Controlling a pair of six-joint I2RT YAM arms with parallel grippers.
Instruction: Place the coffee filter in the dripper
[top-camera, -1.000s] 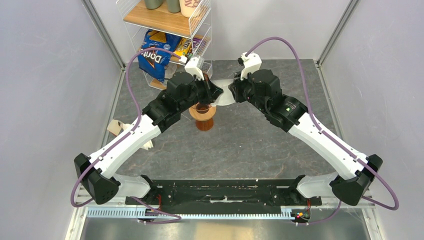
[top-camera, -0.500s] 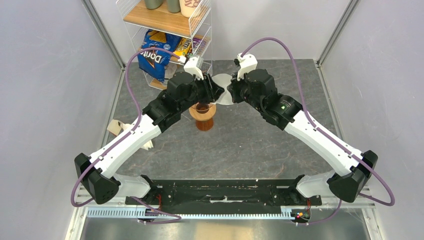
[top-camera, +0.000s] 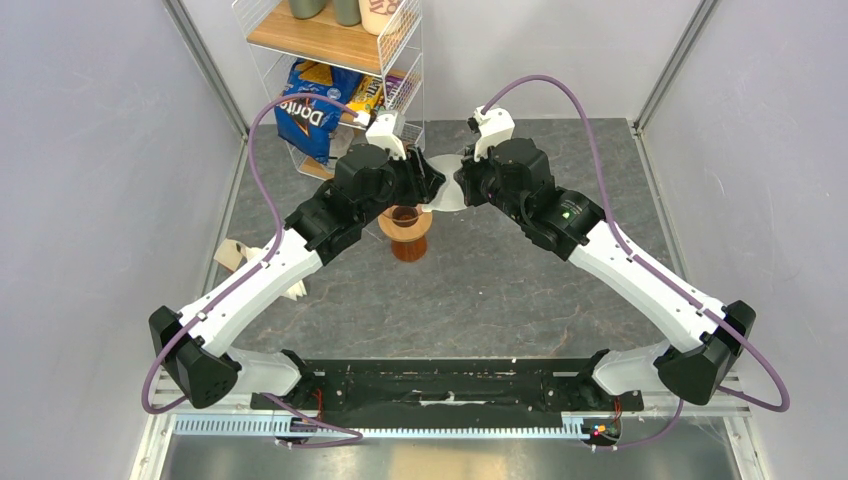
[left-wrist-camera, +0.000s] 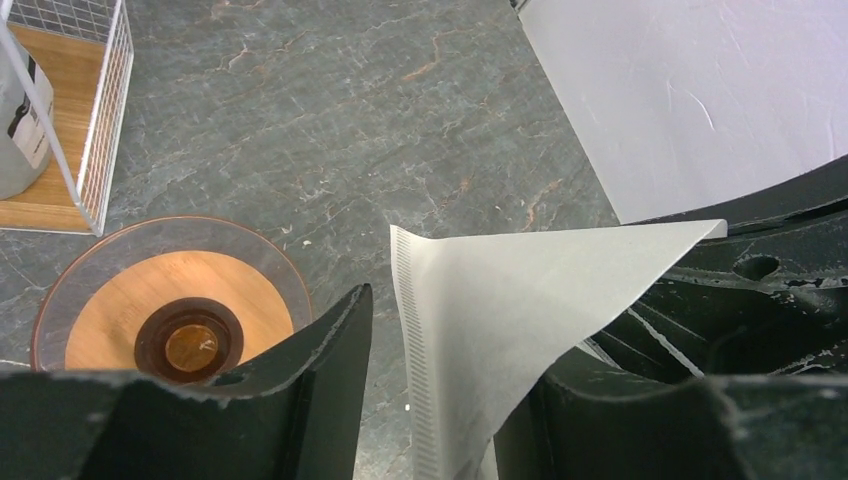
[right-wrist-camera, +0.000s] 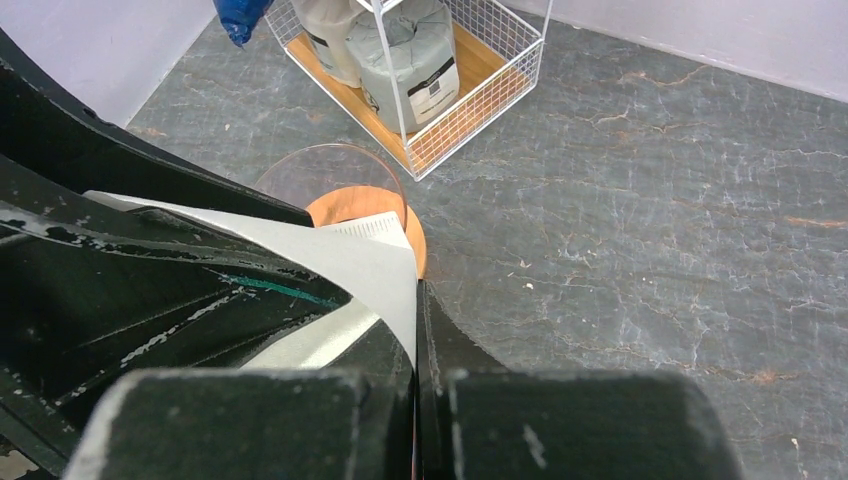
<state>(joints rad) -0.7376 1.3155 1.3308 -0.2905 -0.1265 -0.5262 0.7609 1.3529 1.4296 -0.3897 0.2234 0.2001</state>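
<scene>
Since a second ago, the left hand (left-wrist-camera: 455, 345) has spread its fingers and the right hand (right-wrist-camera: 415, 340) has clenched on the coffee filter (left-wrist-camera: 500, 300). White and folded flat, the filter hangs above the counter (left-wrist-camera: 330, 120) between both hands, its seamed edge inside the left hand's gap. Nearby and lower stands the orange dripper (left-wrist-camera: 110, 305).

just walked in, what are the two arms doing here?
The right claw is shut on one end of the coffee filter, holding it up in the air. The left claw stands open with a finger on either side of the same paper. The dripper sits just below, empty; the filter is not in it yet.
</scene>
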